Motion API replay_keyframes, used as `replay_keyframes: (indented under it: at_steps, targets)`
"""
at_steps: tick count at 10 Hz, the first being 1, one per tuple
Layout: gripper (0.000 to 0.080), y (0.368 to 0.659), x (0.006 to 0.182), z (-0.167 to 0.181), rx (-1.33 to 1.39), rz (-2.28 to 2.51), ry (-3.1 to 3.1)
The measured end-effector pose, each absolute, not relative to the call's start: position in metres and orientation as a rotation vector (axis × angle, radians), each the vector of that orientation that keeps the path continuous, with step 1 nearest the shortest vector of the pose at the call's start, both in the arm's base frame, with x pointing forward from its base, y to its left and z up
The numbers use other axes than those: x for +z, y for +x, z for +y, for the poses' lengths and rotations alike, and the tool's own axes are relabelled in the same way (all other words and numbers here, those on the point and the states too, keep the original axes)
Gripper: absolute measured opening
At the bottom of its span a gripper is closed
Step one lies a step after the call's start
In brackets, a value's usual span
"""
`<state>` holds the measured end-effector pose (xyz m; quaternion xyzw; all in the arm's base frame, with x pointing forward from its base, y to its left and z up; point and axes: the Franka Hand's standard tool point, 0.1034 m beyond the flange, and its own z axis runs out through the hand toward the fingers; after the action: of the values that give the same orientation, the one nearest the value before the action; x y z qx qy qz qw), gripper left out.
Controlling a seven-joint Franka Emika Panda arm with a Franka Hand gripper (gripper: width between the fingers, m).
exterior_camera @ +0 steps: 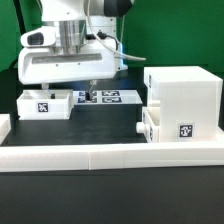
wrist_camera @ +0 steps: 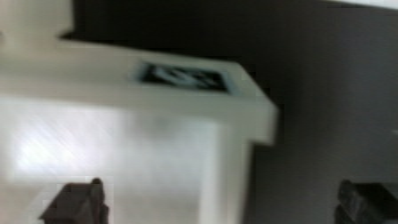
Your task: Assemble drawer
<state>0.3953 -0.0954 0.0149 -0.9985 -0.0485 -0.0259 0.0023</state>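
**Pincer open above the loose tray**

My pincer (exterior_camera: 90, 90) hangs low over the black table (exterior_camera: 110, 200) with its two dark fingertips (wrist_camera: 75, 200) spread wide and nothing held between them. In the exterior view it hovers over the right wall of the loose tray (exterior_camera: 45, 103), a shallow white plastic box bearing a black-and-white square tag, and in front of the flat white marker board (exterior_camera: 106, 97).

The wrist view is blurred. It shows a white boxy part with a tag on it under my pincer (wrist_camera: 219, 200); I take it for the same loose tray (wrist_camera: 134, 130), but cannot be sure.

The tall white plastic drawer housing (exterior_camera: 185, 88) stands well apart, at the exterior view's right. A second tray (exterior_camera: 158, 126) with a small white knob sits low in it. The long low white wall (exterior_camera: 100, 153) runs in front of everything.
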Motion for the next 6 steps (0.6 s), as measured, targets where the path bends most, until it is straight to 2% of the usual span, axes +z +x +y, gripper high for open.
replay_keyframes:
  at_steps: [2, 6]
  targets:
    - [0.0649, 0.3832, 0.0069, -0.0968, -0.069, -0.146, -3.135]
    - [0.0649, 0.383, 0.0062, -0.0953, -0.065, -0.146, -3.133]
